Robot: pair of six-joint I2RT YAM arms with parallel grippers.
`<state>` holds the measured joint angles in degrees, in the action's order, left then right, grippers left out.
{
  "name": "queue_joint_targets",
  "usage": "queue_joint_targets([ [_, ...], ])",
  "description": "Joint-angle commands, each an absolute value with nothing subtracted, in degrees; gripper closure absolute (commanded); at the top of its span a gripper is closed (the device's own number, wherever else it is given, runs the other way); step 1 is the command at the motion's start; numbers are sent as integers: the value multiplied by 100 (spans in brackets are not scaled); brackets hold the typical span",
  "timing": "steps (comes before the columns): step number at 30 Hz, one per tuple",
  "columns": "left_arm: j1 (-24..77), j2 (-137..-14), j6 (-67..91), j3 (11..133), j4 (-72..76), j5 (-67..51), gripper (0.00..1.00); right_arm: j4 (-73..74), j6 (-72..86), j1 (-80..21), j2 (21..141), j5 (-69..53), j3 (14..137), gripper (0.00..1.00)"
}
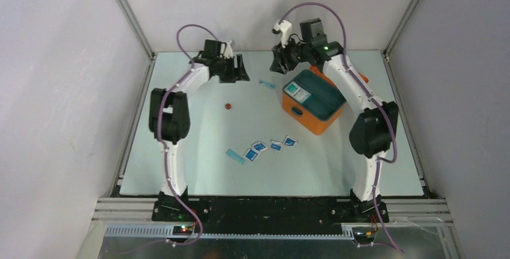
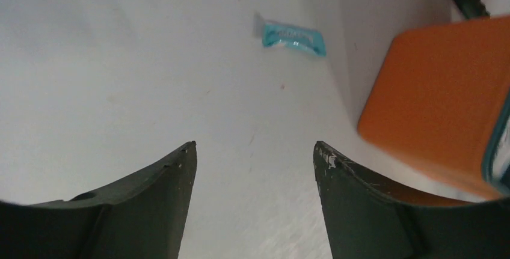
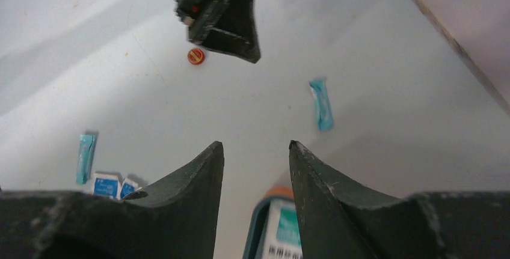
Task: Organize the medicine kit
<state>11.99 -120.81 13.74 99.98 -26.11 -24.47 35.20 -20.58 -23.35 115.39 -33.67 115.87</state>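
top view: the medicine kit (image 1: pixel 313 104) sits open at the right rear of the table (image 1: pixel 198 175), with one white box (image 1: pixel 297 92) in its teal tray. four sachets (image 1: pixel 276 145), two teal packets (image 1: pixel 267 83) and a red disc (image 1: pixel 228 106) lie loose, so most sorting looks left to do.
left wrist: the left gripper (image 2: pixel 255 148) is spread and empty.
right wrist: the right gripper (image 3: pixel 254 146) is parted above the kit, holding nothing.
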Motion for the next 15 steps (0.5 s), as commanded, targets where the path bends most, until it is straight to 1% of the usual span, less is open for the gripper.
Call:
queue_joint_targets([
  [1, 1614, -12813, 2524, 10853, -2302, -2067, 26, 3537, -1761, -2158, 10767, -2807, 10889, 51],
  [5, 1871, -13245, 3061, 11279, -2101, -1688, 31, 3593, -1781, -2071, 10346, -2602, 10368, 50],
  [10, 1970, -13606, 3450, 11404, -1903, -1602, 40, 3589, -1830, -2070, 9927, -2382, 9859, 50],
  [15, 1993, -13811, 3721, 11462, -1776, -1489, 43, 3600, -2001, -2107, 9610, -2205, 9437, 50],
])
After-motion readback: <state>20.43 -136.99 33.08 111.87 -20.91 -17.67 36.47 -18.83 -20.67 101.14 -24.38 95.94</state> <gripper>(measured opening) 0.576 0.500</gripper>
